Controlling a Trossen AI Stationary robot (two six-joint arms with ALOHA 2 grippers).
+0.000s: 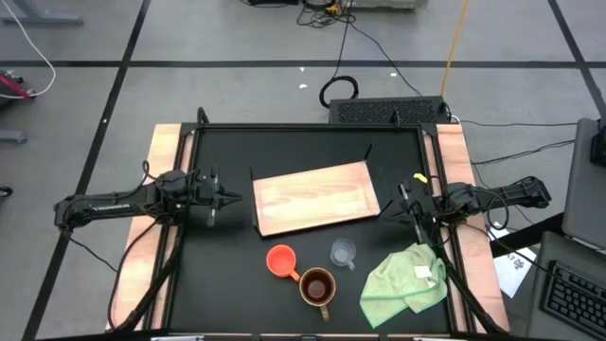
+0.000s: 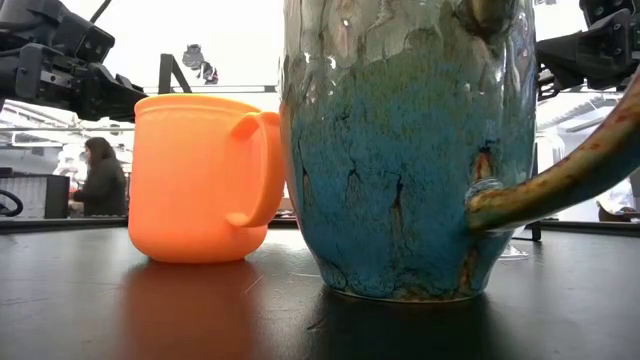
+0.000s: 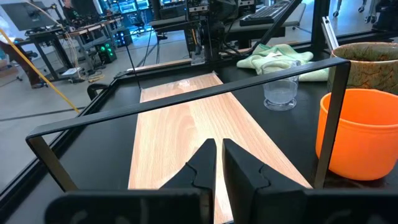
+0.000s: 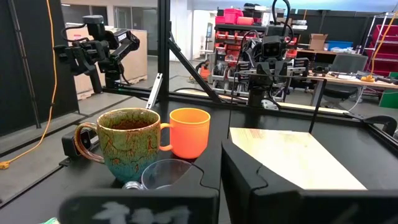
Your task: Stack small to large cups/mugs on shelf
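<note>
The light wooden shelf (image 1: 315, 196) lies flat in the middle of the black table. Near its front edge stand three cups on their bases. The orange plastic cup (image 1: 281, 260) and the larger mug (image 1: 317, 285) stand close together. The mug is brown inside, with a mottled green and blue glaze outside (image 4: 127, 149). To their right stands the tiny clear glass cup (image 1: 343, 253). My left gripper (image 1: 232, 197) hovers off the shelf's left end, pointing level at it, fingers together and nothing held. My right gripper (image 1: 396, 204) hovers off the shelf's right end, shut and holding nothing.
A light green cloth (image 1: 407, 279) lies crumpled at the near right, beside the glass cup. A black frame with upright posts (image 3: 329, 118) borders the table. A dark keyboard (image 1: 388, 111) sits beyond the right edge. A person (image 2: 100, 175) sits in the room behind.
</note>
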